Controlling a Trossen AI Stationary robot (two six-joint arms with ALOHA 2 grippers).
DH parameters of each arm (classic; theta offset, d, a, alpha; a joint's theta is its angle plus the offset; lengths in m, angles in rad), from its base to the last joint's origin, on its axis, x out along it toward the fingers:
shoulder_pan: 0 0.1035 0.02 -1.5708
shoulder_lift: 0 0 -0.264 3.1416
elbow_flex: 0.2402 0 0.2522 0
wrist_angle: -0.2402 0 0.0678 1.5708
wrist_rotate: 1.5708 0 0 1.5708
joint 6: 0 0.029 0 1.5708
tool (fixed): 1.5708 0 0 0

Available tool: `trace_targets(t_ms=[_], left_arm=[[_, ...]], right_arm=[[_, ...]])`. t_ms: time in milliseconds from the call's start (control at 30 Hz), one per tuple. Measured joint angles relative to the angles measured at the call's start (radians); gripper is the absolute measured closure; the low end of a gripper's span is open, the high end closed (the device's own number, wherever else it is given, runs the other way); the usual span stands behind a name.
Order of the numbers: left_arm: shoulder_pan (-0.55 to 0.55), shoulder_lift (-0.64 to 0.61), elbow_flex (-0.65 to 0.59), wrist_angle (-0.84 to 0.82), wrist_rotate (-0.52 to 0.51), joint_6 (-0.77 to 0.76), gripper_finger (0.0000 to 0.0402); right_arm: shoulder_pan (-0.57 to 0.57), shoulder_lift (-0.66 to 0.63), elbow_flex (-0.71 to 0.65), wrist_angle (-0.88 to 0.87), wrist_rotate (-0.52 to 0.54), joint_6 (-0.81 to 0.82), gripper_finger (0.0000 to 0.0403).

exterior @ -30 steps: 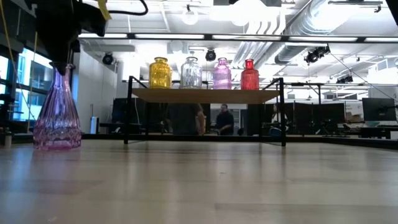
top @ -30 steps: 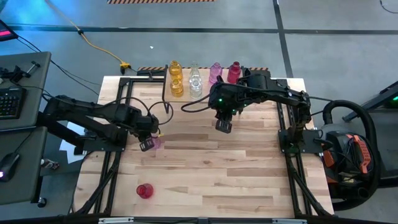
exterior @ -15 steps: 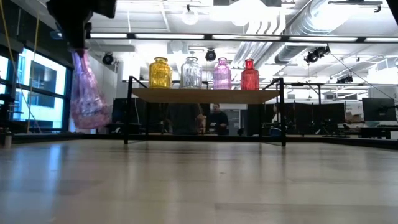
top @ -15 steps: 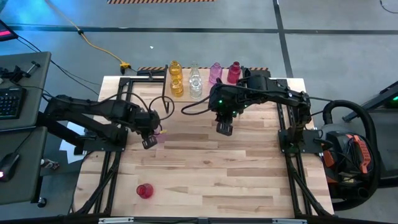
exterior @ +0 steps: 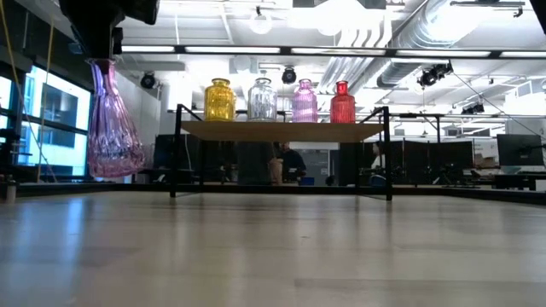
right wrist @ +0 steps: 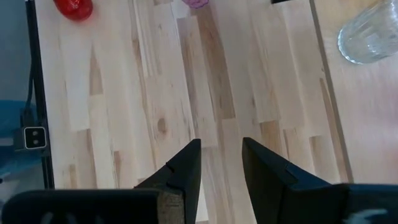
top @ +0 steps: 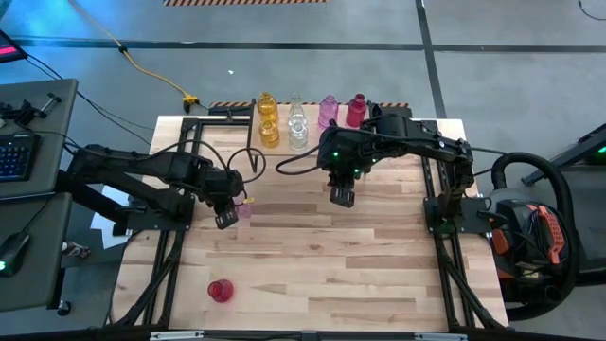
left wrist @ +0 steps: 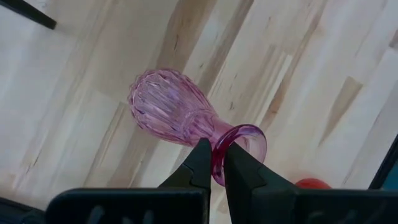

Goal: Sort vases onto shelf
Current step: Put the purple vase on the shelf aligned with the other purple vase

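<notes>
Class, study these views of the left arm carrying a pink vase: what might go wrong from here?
1. The left gripper pinches only the pink vase's rim, so the hanging glass may slip and fall.
2. The shelf already holds vases in a tight row; setting this one down may knock a neighbour.

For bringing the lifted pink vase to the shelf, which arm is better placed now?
Left. The left gripper already pinches the pink vase by its rim, off the table; the right gripper hangs open and empty nearer the shelf.
</notes>
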Motion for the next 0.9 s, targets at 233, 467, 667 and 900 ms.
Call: trace_targets(t_ms=[233,467,667,900], left_arm=[[0.000,0.000,0.063,0.007,0.007,0.045,0.0395],[0.000,0.000,0.211,0.006,-0.024,0.154,0.0395],[0.000,-0.001,0.298,0.005,-0.028,0.237,0.0395],[0.000,-0.001,0.319,-0.001,-0.030,0.313,0.0395]], right_arm=[[0.015,0.000,0.000,0.000,0.040,-0.037,0.0304],[0.026,0.002,0.000,0.001,0.070,-0.019,0.0304],[0.026,0.034,0.000,0.033,0.078,-0.025,0.0304],[0.026,0.076,0.000,0.049,0.075,-0.044,0.0304]])
